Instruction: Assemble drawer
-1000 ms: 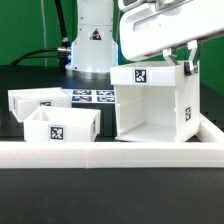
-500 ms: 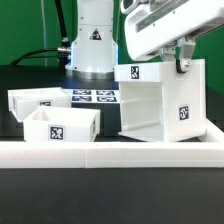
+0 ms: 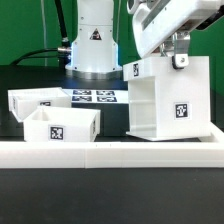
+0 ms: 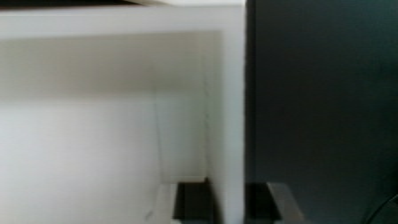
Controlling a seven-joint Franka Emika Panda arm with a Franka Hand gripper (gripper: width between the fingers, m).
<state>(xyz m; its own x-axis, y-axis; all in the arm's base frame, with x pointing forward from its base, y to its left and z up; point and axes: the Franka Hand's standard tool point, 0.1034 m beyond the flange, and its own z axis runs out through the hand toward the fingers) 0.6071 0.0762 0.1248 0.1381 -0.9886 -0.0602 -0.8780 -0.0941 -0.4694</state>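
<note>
The large white cube-shaped shell point(image 3: 168, 100) is at the exterior view's right, turned so one corner faces the camera, with tags on two faces. My gripper point(image 3: 178, 52) is at its top edge, shut on the shell's upper wall. In the wrist view the white wall point(image 4: 228, 110) runs between my two dark fingers point(image 4: 191, 203), and my gripper point(image 4: 235, 203) closes around it. Two small open-topped trays sit at the left, one behind point(image 3: 34, 100) and one in front point(image 3: 60, 125), both apart from the shell.
A long low white rail point(image 3: 100, 153) runs along the front, close to the shell's base and the front tray. The marker board point(image 3: 96, 97) lies flat behind the trays. The robot base point(image 3: 92, 45) stands at the back.
The shell has turned and shifted toward the exterior view's right with my gripper on it. Its open front, seen before, now faces away to the left. The trays have not moved.
</note>
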